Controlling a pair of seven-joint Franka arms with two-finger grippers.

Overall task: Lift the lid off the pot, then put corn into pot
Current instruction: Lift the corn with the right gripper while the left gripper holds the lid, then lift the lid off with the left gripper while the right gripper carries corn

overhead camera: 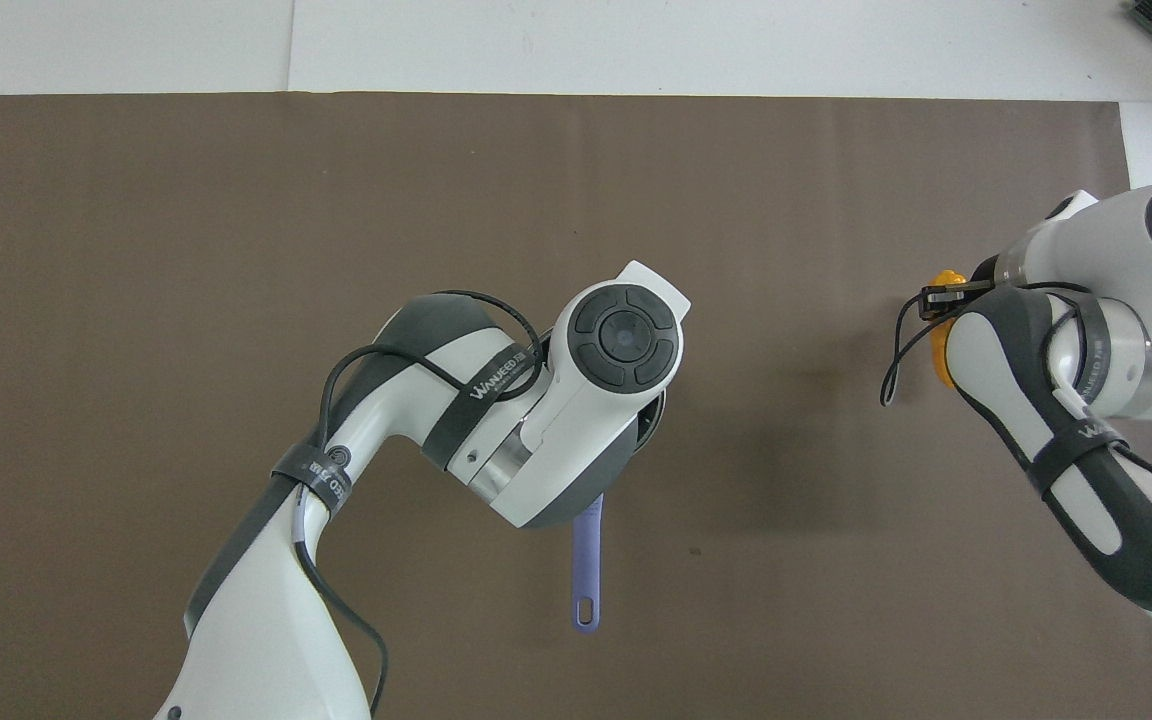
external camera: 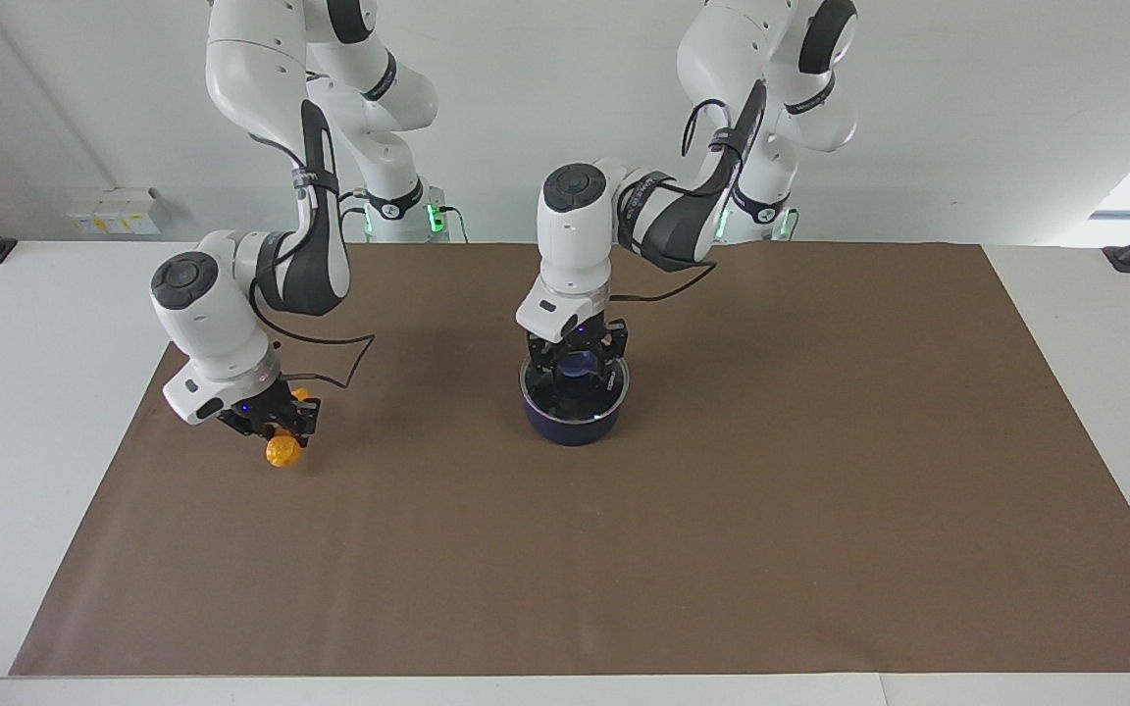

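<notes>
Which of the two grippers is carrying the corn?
The right gripper, over the right arm's end of the brown mat: it holds the corn clear of the mat. The left gripper is down at the lid on the pot.

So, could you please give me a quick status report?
Left gripper down at lid knob, lid on pot. Right gripper shut on corn, lifted over mat. Nothing in the way.
</notes>
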